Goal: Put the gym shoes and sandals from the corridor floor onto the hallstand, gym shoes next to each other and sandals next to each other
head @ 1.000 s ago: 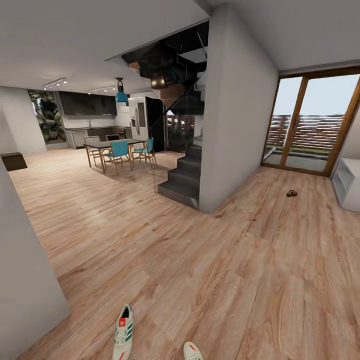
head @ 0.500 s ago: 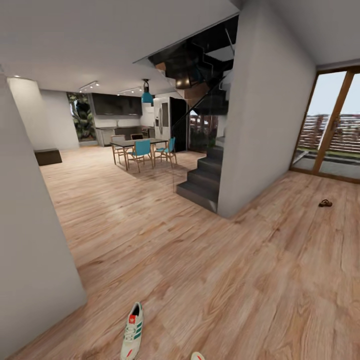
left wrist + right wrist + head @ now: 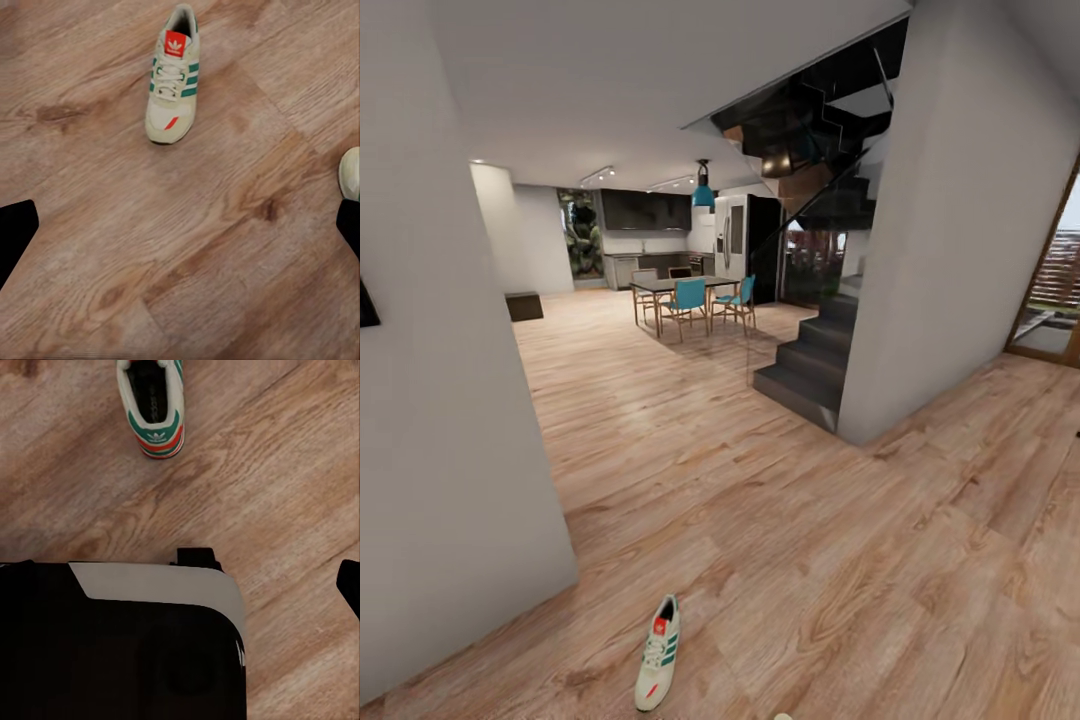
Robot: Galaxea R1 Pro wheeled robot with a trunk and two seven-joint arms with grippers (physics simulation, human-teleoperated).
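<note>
Left gripper [image 3: 180, 225] is spread wide with nothing in it, over the corridor floor [image 3: 225, 247]; can't tell on the right one. One cream gym shoe [image 3: 173, 75] with green stripes lies on the planks, a second shoe [image 3: 152, 405] shows its red-orange heel. A grey wall [image 3: 450, 420] stands just beside it, with a staircase [image 3: 810, 360] and two teal chairs [image 3: 688, 300] further off.

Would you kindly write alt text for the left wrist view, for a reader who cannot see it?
A cream-white low sneaker with green side stripes and a red-orange tongue label lies alone on light brown wood-plank flooring. The pale toe of a second sneaker shows at one edge of the picture.
</note>
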